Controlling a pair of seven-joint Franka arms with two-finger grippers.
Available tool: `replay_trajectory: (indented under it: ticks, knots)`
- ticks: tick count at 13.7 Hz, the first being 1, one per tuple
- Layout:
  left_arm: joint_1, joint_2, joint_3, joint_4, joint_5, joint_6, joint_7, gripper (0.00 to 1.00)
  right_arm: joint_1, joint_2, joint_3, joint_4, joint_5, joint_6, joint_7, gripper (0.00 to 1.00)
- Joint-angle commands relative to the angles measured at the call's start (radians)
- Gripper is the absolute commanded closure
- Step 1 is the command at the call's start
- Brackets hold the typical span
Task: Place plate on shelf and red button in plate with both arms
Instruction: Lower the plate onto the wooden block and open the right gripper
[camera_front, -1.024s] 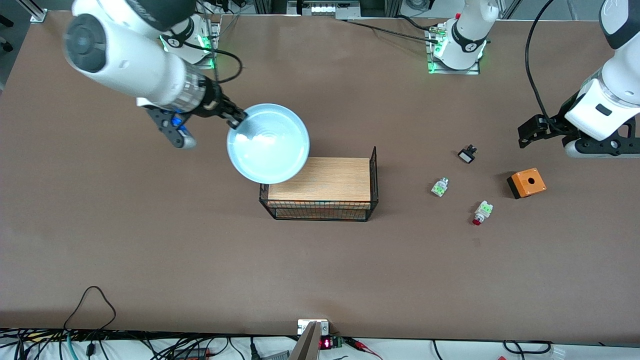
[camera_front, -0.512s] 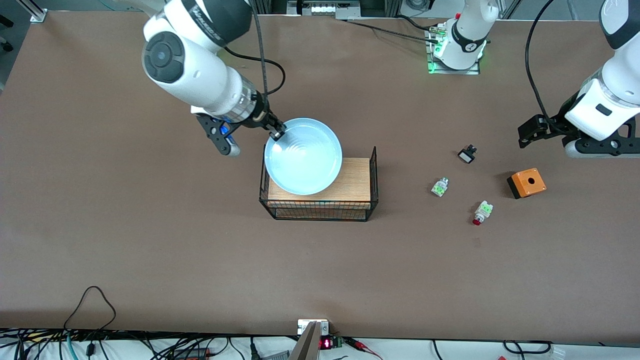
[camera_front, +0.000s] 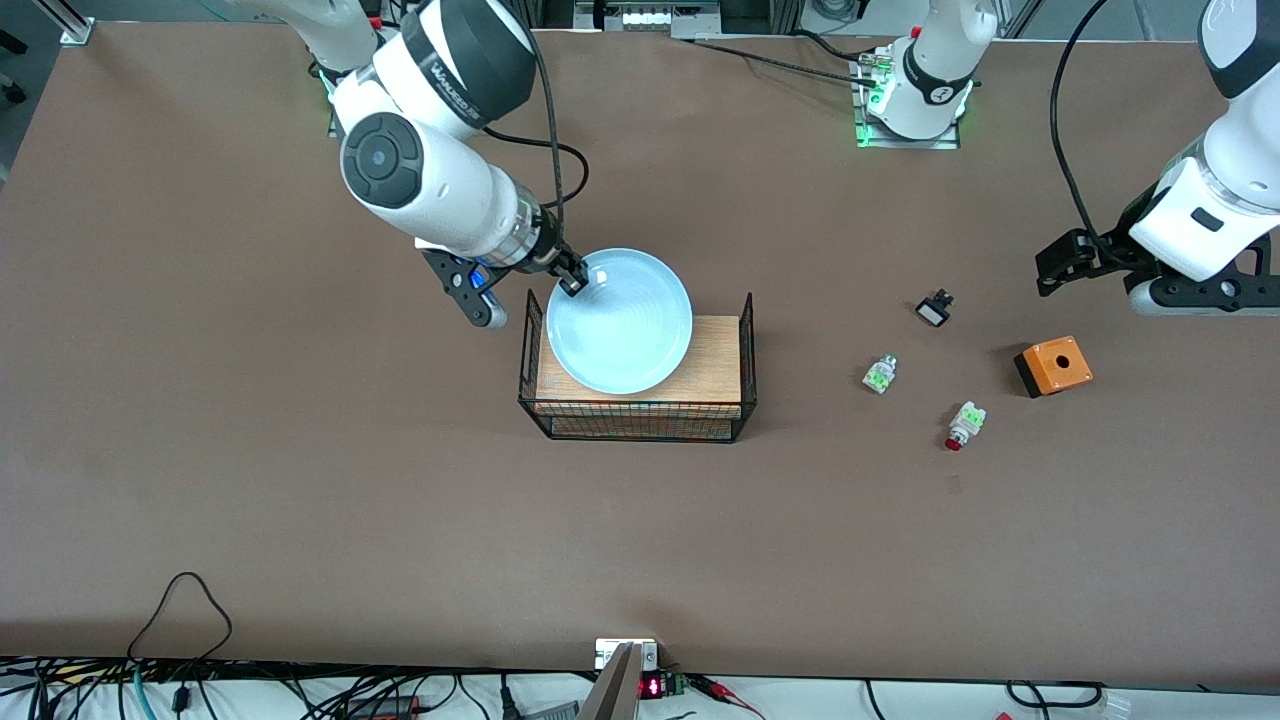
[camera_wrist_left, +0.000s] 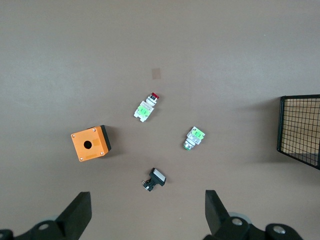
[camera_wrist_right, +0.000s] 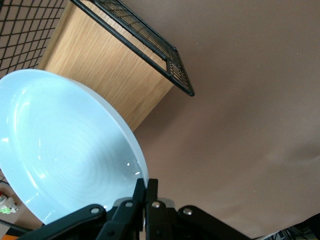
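The pale light-blue plate (camera_front: 620, 320) hangs over the wire basket (camera_front: 745, 345) and its wooden block. My right gripper (camera_front: 572, 280) is shut on the plate's rim at the edge toward the right arm's base; the plate (camera_wrist_right: 60, 155) and the gripper (camera_wrist_right: 146, 186) also show in the right wrist view. The red button (camera_front: 962, 424) lies on the table toward the left arm's end; it also shows in the left wrist view (camera_wrist_left: 146, 107). My left gripper (camera_front: 1060, 268) is open and empty, up over the table near the orange box; it waits, and its fingers (camera_wrist_left: 77, 215) stand wide apart.
An orange box with a hole (camera_front: 1053, 366), a white-green piece without a red tip (camera_front: 879, 374) and a small black-and-white piece (camera_front: 934, 308) lie near the red button. A wooden block (camera_front: 715, 365) fills the basket's floor. Cables run along the table's front edge.
My right arm has carried the plate from beside the basket to over it, and lower. The left arm has not moved.
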Motion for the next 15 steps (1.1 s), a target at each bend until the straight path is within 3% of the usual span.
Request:
replay_trajectory:
  ticks: [1,9,15]
  knots:
    - [0.001,0.014,-0.004,0.038,-0.01,-0.022,0.006,0.0,0.03,0.002,-0.01,-0.006,0.002,0.028,0.018,1.0]
    - [0.006,0.011,-0.002,0.049,-0.009,-0.024,0.002,0.0,0.036,0.036,-0.014,-0.074,-0.001,0.159,-0.03,1.0]
    - [0.001,0.015,-0.004,0.057,0.019,-0.021,0.006,0.0,0.029,0.045,-0.02,-0.095,0.0,0.186,-0.08,1.0]
